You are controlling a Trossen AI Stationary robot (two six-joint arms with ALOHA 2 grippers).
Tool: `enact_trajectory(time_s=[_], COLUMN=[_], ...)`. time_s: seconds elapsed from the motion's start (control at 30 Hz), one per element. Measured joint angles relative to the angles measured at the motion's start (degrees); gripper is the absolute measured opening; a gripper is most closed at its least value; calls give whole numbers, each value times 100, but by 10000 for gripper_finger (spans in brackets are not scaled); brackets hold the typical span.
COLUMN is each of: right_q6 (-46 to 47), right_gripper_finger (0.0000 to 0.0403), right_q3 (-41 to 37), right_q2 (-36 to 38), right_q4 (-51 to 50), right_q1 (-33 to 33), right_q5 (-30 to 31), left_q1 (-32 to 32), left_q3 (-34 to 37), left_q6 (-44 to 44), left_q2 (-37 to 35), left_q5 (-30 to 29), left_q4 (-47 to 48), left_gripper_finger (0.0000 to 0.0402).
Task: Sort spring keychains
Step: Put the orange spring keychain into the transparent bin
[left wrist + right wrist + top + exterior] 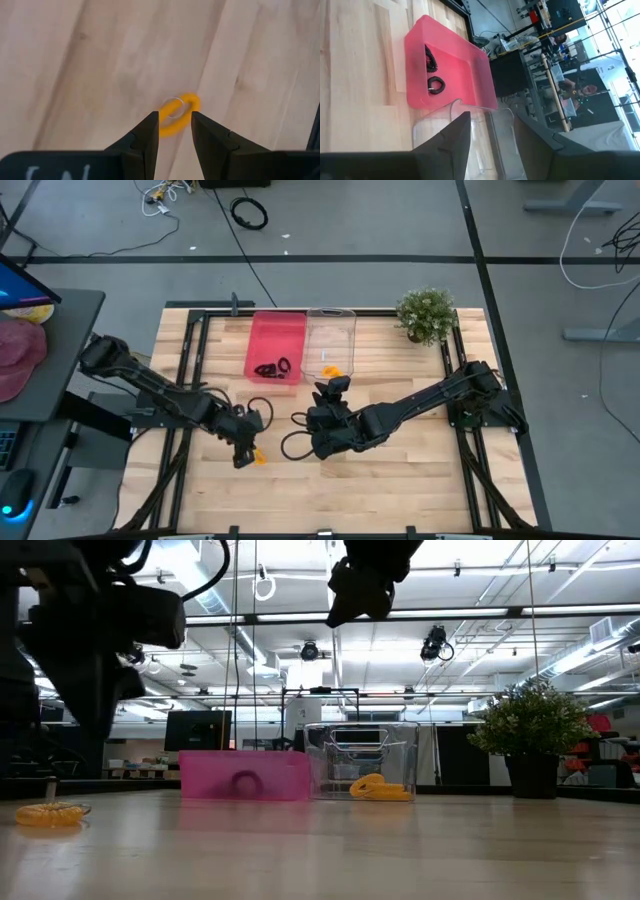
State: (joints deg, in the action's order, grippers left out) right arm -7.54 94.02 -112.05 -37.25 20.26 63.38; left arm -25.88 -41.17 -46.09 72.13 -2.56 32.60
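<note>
An orange spring keychain (176, 114) lies flat on the wooden table (400, 480), toward its near left part. My left gripper (173, 116) hangs just above it, open, one finger on either side; I see no touch. In the high view the same orange keychain (260, 457) lies beside the left gripper (245, 448). No black keychains lie loose on the table near mid-table. My right gripper (490, 117) is open, holds nothing, and is raised above mid-table (332, 392), pointing at the bins. The pink bin (470, 50) holds black keychains (436, 86). The clear bin (400, 730) holds orange ones (378, 787).
The pink bin (277, 320) and the clear bin (330, 315) stand side by side at the far edge. A potted plant (425, 315) stands at the far right corner. The black loop (258, 404) near the left arm is its own cable. Bare wood stretches along the near edge.
</note>
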Motion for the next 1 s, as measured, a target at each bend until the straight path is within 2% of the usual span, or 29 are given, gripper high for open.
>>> enact_trajectory(time_s=[0.53, 0.77, 1.0], right_q6=[-68, -261, -411], right_gripper_finger=[153, 153, 153], right_q3=[-2, -2, -2], right_q2=[0, 0, 0], right_q4=[95, 344, 502], right_q1=[-184, -187, -202], right_q5=[-23, -44, -44], left_q1=[-202, -202, -1], left_q3=[0, -1, -24], left_q6=[-734, -691, -223], left_q2=[899, 1348, 1609], left_q5=[132, 282, 450], left_q4=[-141, -221, -214], left_gripper_finger=[119, 119, 110])
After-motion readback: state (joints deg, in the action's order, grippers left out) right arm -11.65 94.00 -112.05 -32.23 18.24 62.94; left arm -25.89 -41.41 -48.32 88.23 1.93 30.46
